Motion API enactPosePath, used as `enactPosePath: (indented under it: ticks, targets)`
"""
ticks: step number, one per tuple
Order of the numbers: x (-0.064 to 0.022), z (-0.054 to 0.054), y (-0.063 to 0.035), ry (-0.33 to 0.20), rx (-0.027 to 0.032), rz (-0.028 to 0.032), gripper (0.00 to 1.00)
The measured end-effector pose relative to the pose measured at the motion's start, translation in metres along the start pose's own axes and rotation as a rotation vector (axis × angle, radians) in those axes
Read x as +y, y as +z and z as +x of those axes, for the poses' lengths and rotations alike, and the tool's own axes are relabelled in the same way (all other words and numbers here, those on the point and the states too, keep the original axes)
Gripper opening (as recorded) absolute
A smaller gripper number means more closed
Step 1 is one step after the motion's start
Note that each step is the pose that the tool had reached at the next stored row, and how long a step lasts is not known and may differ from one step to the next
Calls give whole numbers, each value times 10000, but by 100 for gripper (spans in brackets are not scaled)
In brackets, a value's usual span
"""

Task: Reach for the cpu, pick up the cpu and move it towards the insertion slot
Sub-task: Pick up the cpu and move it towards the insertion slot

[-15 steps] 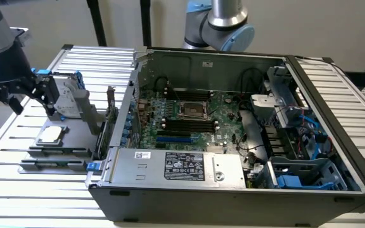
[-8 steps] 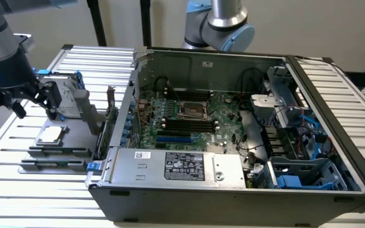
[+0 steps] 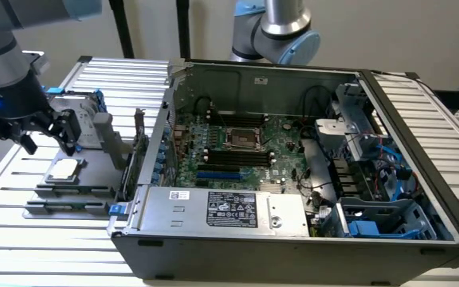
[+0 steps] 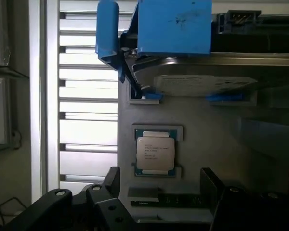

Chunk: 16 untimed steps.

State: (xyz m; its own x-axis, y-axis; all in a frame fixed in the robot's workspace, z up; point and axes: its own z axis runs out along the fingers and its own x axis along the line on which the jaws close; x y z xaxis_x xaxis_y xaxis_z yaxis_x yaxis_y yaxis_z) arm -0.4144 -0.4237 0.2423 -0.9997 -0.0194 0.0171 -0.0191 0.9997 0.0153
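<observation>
The cpu [image 3: 64,169] is a small square chip with a silvery top, lying flat in a holder on the grey fixture tray [image 3: 62,206] at the exterior view's left. My gripper [image 3: 50,140] hangs a little above it and slightly behind, open, with nothing between the fingers. In the wrist view the cpu [image 4: 155,154] lies just ahead of my gripper [image 4: 159,185], whose dark fingers [image 4: 111,180] stand wide apart on either side. The insertion slot [image 3: 241,140], a square metal-framed socket, sits on the green motherboard [image 3: 285,155] inside the open computer case.
An upright silver hard drive with blue rails [image 3: 86,116] stands on the tray right behind the cpu, close to my gripper. The case wall [image 3: 146,149] rises between tray and motherboard. A power supply [image 3: 222,209] fills the case front. A second arm [image 3: 277,30] stands behind.
</observation>
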Motion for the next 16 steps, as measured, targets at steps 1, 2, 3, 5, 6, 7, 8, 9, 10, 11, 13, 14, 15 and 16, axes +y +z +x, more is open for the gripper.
enactPosePath:
  ticks: [1,2,3,5,6,7,8,9,10,11,13,14,15,16]
  targets:
    - [-1,-3,18,0,-2,-1,76]
    - [-2,-6,36,0,-1,-1,76]
    - [-2,-8,54,1,-1,-1,76]
    - [-4,-9,89,1,0,0,76]
    - [-4,-10,108,0,-1,-1,76]
    - [-5,-10,127,0,-1,-1,76]
    - [-5,-11,145,0,-1,0,76]
    - [-5,-11,163,0,-1,-1,76]
    - [-6,-11,182,0,-1,0,76]
    - [-6,-11,199,0,-2,-1,76]
    - [-6,-12,236,0,-1,0,76]
    - [-7,-12,254,-1,-1,0,76]
    - [-7,-13,272,0,0,0,76]
    - [-7,-13,290,2,0,0,76]
